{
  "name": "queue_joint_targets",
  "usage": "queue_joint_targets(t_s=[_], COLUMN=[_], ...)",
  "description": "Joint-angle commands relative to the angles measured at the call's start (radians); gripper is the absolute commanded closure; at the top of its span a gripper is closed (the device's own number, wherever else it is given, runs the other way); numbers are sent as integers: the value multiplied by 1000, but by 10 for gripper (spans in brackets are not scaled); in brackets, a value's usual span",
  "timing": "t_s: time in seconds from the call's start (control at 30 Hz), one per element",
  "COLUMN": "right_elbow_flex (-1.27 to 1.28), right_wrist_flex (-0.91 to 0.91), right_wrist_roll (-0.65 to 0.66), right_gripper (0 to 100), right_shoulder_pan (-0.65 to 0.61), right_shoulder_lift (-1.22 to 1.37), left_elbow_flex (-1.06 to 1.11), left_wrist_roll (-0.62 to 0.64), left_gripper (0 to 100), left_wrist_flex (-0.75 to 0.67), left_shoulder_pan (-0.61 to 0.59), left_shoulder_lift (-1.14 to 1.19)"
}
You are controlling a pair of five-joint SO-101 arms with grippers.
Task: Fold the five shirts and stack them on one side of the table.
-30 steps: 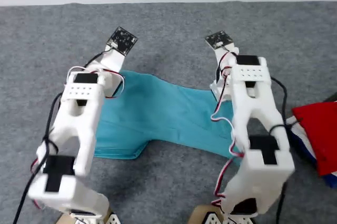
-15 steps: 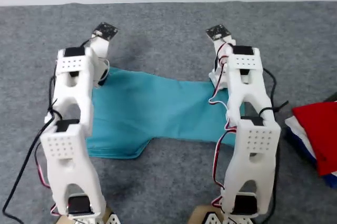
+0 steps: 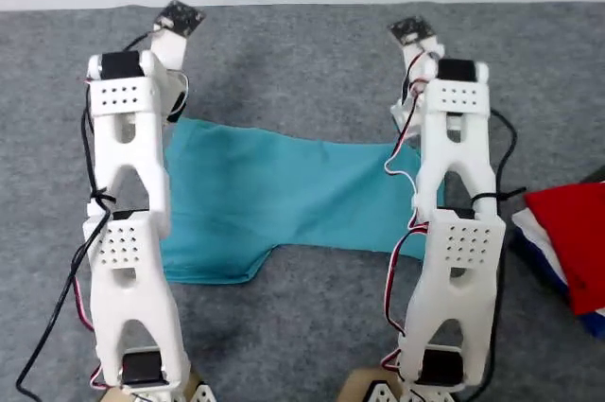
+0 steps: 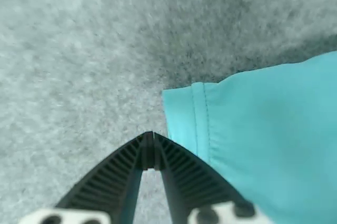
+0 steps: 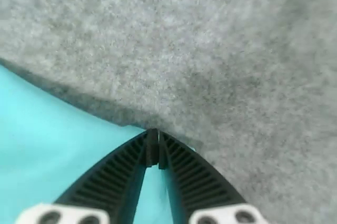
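Observation:
A teal shirt [image 3: 284,194] lies spread flat on the grey felt table [image 3: 302,52] between my two arms. My left gripper [image 4: 152,138] is shut at the shirt's far left hemmed corner [image 4: 184,113], and the cloth runs under one finger. My right gripper [image 5: 152,147] is shut on the shirt's far right edge [image 5: 63,145], with the teal mostly to the left of its tips. In the high view the left arm [image 3: 128,128] stands along the shirt's left side and the right arm [image 3: 454,147] along its right side.
A stack of folded shirts sits at the table's right edge, a red one [image 3: 572,232] on top of white and blue ones [image 3: 537,249]. Bare felt lies beyond the shirt's far edge and in front between the arm bases.
Both arms have stretched out toward the far side and apart. The shirt's far corners went with them, so the cloth now lies wider and flatter.

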Motion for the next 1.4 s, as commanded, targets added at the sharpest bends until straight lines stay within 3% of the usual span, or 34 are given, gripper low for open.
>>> queue_joint_targets(t_s=[0.0, 0.17, 0.33, 0.5, 0.7, 1.0, 1.37], right_elbow_flex=[-178, -353, -370, -258, 104, 430, 431], right_wrist_flex=[122, 297, 312, 315, 311, 305, 208], right_wrist_roll=[-9, -11, -12, -14, -11, -8, -8], right_gripper=[989, 989, 989, 989, 989, 989, 987], right_shoulder_pan=[-19, -50, -71, -87, -133, -360, -791], right_shoulder_lift=[-22, -21, -53, -160, -437, -647, -438], left_elbow_flex=[-127, -199, -151, 90, 470, 740, 980], left_wrist_roll=[3, 11, 12, -2, -74, -69, -68], left_gripper=[998, 998, 998, 998, 998, 998, 998], left_wrist_flex=[78, 120, 123, 123, 118, 101, -48], left_shoulder_pan=[3, 3, -3, 2, -25, -321, -755], left_shoulder_lift=[-9, -17, -92, -288, -615, -927, -950])
